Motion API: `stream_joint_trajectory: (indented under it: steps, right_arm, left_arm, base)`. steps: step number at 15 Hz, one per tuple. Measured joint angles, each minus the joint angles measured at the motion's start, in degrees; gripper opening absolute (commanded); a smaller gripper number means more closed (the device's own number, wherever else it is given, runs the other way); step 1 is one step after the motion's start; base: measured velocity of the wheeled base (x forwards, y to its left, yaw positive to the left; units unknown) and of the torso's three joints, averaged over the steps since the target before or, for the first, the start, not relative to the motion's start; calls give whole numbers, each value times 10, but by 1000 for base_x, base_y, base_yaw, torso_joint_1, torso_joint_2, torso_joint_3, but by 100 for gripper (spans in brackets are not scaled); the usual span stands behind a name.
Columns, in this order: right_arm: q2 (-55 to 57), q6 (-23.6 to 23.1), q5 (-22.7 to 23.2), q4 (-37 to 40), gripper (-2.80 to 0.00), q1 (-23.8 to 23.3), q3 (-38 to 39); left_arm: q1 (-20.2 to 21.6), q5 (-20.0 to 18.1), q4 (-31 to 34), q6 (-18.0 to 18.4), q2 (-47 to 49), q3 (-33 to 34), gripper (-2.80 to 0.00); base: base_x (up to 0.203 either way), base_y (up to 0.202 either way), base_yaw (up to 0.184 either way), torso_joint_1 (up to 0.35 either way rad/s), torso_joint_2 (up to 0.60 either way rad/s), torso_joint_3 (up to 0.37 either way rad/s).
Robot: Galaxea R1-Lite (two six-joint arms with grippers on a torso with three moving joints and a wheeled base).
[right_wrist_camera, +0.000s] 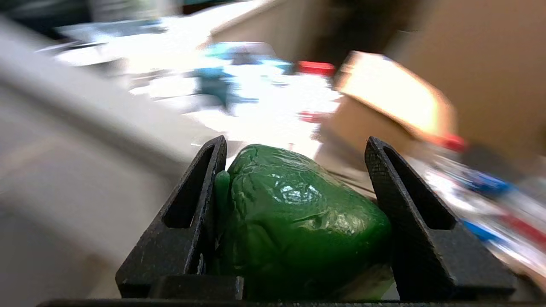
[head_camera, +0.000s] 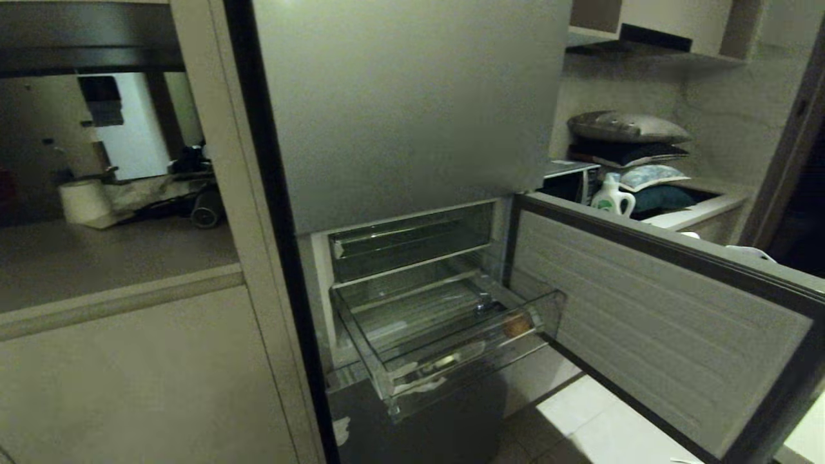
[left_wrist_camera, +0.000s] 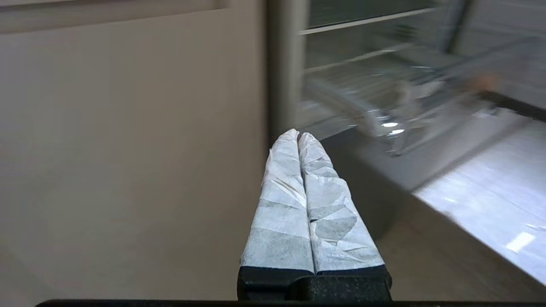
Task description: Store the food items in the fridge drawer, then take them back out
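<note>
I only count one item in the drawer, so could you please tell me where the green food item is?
The green food item sits clamped in the right gripper, seen only in the right wrist view, outside the fridge drawer.

glossy green pepper (right_wrist_camera: 298, 217), tan-brown item (head_camera: 515, 326), white-wrapped fingers (left_wrist_camera: 281, 204)

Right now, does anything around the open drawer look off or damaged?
Mostly fine. The fridge drawer stands pulled out, with ragged white tape scraps at its front corner; a tan-brown item lies inside. No spill or breakage shows.
</note>
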Motion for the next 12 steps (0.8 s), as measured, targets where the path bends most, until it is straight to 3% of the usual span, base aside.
stream_joint_trajectory:
  steps: [4, 9, 12]
  right_arm:
    - [30, 3, 0, -7, -280, -79, -6]
    - [166, 24, 8, -52, -280, -164, -44]
    - [271, 34, 54, -60, -280, -196, -84]
  left_arm:
    - [0, 0, 0, 0, 0, 0, -280]
    - [-1, 0, 0, 0, 0, 0, -280]
    - [0, 0, 0, 0, 0, 0, -280]
  base:
    - [1, 7, -133, 4, 3, 4]
    - [0, 0, 0, 0, 0, 0]
    - [0, 0, 0, 0, 0, 0]
